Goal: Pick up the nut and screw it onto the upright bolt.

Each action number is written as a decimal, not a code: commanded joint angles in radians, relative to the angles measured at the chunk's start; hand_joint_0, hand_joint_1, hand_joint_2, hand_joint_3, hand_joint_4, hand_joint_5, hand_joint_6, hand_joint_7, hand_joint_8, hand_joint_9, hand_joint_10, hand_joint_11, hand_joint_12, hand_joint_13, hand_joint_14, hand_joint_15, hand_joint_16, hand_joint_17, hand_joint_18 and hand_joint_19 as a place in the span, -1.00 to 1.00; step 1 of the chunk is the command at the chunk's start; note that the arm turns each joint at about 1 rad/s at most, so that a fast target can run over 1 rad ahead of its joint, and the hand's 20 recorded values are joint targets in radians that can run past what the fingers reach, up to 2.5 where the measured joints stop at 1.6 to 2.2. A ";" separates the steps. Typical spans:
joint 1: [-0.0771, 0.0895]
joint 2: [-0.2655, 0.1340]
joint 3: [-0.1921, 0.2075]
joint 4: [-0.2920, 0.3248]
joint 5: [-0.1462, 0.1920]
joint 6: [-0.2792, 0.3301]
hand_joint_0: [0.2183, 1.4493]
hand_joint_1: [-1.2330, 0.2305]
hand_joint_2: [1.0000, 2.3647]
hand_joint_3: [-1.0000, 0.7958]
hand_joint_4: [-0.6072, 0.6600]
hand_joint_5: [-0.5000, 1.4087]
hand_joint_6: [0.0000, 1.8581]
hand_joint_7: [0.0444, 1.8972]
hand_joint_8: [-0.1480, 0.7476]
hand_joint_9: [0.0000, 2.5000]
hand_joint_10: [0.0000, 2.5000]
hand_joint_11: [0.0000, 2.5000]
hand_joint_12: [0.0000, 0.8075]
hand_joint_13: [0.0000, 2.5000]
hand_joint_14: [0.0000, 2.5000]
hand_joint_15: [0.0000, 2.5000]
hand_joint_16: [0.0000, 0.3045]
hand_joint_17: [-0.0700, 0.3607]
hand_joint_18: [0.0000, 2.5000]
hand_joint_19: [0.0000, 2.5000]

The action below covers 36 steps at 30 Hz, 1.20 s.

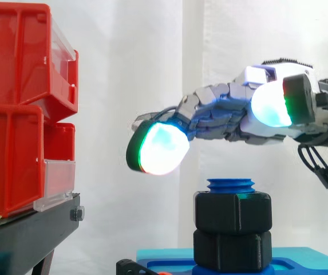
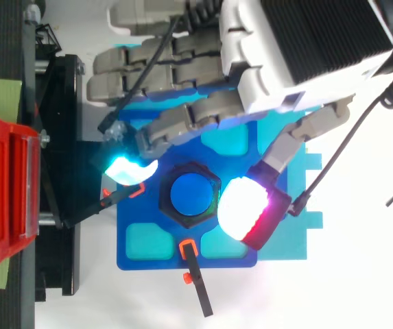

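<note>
So the bolt [image 1: 230, 184] stands upright mid fixture plate [image 2: 138, 212]. The nut [image 1: 232, 212] sits around it near the top, with a second hex piece [image 1: 232, 250] right under, touching it. The hand [image 1: 226, 117] hangs above the bolt, apart from it. From above, one fingertip pad [image 2: 129, 170] is left of the nut and another is right. In the side view, stacked bins [image 1: 15, 114] sit on the stand [image 1: 32, 229], off left.

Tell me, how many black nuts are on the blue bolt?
2. One nut sits just under the bolt's top; the second nut is stacked directly beneath it, on the blue base. None seem hidden.
</note>
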State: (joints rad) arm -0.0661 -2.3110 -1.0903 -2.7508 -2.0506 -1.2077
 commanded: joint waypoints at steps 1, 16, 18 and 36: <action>0.009 -0.001 -0.030 0.033 0.012 0.013 -0.66 0.47 -1.00 -0.44 0.02 -0.68 -0.46 -0.47 -0.30 -0.95 -1.00 -1.00 -0.13 -1.00 -1.00 -1.00 -0.65 -0.13 -1.00 -1.00; 0.003 -0.001 -0.031 0.017 0.003 0.011 -0.66 0.47 -1.00 -0.44 0.11 -0.65 -0.46 -0.41 -0.26 -0.88 -1.00 -1.00 -0.11 -1.00 -1.00 -1.00 -0.65 -0.13 -1.00 -1.00; 0.005 -0.001 -0.031 0.017 0.003 0.011 -0.66 0.46 -1.00 -0.44 0.12 -0.65 -0.46 -0.38 -0.24 -0.86 -1.00 -1.00 -0.10 -1.00 -1.00 -1.00 -0.66 -0.13 -1.00 -1.00; -0.003 -0.001 -0.031 0.005 0.000 0.013 -0.63 0.43 -1.00 -0.44 0.24 -0.60 -0.46 -0.21 -0.16 -0.73 -1.00 -1.00 -0.10 -0.98 -1.00 -1.00 -0.68 -0.16 -1.00 -1.00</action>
State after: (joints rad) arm -0.0670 -2.3111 -1.1214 -2.7452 -2.0509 -1.1950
